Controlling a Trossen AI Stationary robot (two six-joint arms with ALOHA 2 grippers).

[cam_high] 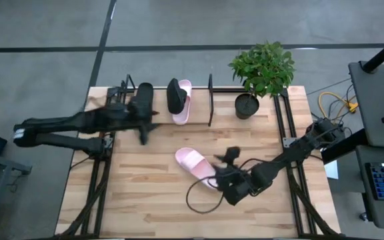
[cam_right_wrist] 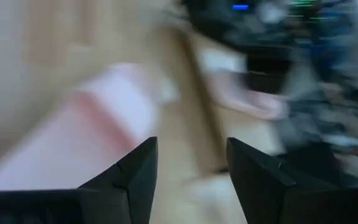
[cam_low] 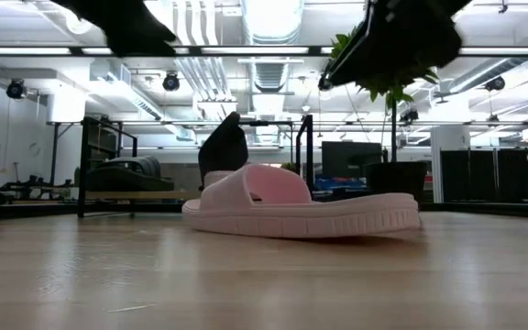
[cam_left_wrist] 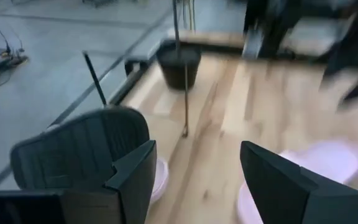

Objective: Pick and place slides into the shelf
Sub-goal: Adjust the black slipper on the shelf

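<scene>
Shelf (cam_high: 210, 100) at the worktop's (cam_high: 159, 213) far edge holds 3 slides: black one (cam_high: 145, 97) at the left end, another black one (cam_high: 174, 95) leaning against a pink one (cam_high: 183, 105) near the middle. Fourth slide, pink (cam_high: 195, 165), lies flat mid-worktop, outside the shelf. Left gripper (cam_high: 143, 137) is near the shelf's left end, fingers (cam_left_wrist: 129, 174) apart, holding nothing. Right gripper (cam_high: 231, 157) is just beside the loose pink slide, fingers (cam_right_wrist: 135, 171) apart, empty. Potted plant (cam_high: 262, 67) stands right of the shelf.
</scene>
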